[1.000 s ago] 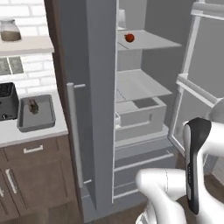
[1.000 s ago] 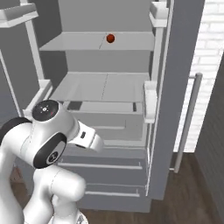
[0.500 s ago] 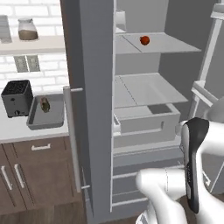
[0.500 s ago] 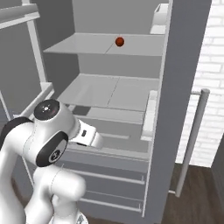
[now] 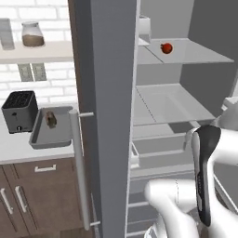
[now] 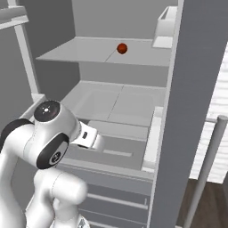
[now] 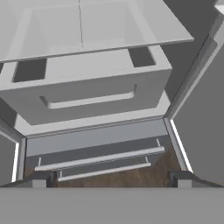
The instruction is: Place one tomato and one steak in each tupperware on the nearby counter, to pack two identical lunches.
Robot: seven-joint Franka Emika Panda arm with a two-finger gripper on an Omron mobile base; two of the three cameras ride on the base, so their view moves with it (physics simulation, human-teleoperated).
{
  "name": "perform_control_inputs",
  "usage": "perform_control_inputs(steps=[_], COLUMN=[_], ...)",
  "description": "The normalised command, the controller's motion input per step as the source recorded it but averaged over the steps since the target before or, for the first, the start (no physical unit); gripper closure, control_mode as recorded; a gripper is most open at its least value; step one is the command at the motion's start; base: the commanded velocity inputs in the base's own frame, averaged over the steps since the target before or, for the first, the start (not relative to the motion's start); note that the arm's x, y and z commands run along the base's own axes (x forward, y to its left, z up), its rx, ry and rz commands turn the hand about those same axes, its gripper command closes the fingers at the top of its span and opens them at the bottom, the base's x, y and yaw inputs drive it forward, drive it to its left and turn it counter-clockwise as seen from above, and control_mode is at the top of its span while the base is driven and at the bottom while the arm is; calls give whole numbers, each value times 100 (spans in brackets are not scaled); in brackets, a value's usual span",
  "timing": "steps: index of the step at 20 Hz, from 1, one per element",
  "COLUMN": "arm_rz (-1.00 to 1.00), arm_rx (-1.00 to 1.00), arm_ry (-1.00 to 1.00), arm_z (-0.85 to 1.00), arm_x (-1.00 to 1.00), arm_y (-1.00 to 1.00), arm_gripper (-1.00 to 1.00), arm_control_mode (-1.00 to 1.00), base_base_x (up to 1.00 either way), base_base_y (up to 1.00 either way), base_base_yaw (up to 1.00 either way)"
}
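Open grey fridge (image 5: 111, 93) with pale glass shelves (image 6: 111, 51) and a pull-out drawer (image 7: 87, 92) takes centre stage. White brick wall (image 5: 51, 74), a shelf with a jar (image 5: 33, 34), dark toaster (image 5: 19, 110), brown cabinets (image 5: 42, 195), wood floor (image 6: 202, 200).

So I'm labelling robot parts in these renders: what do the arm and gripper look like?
The arm is glossy white with rounded, bulbous links and dark charcoal joint bands and caps. One link carries a long dark strip. The gripper shows as two small dark grey squarish fingertips. No cables are visible, but small markings are.
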Motion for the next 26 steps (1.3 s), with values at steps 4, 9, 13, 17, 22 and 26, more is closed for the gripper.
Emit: perform_control_inputs(steps=[4, 9, 13, 17, 22, 26], arm_rz=[0, 2, 12, 5, 7, 8], arm_rx=[0, 0, 0, 0, 0, 0], arm_ry=[0, -13, -37, -10, -10, -1], arm_z=[0, 3, 70, 99, 100, 80], arm_x=[0, 15, 24, 39, 55, 54], arm_y=[0, 0, -3, 0, 0, 0], arm_gripper=[-100, -100, -100, -100, -100, -100], arm_control_mode=[100, -100, -100, -100, -100, -100], base_base_x=[63, 9, 0, 0, 0, 0], base_base_y=[-3, 0, 0, 0, 0, 0], base_base_yaw=[5, 1, 0, 0, 0, 0])
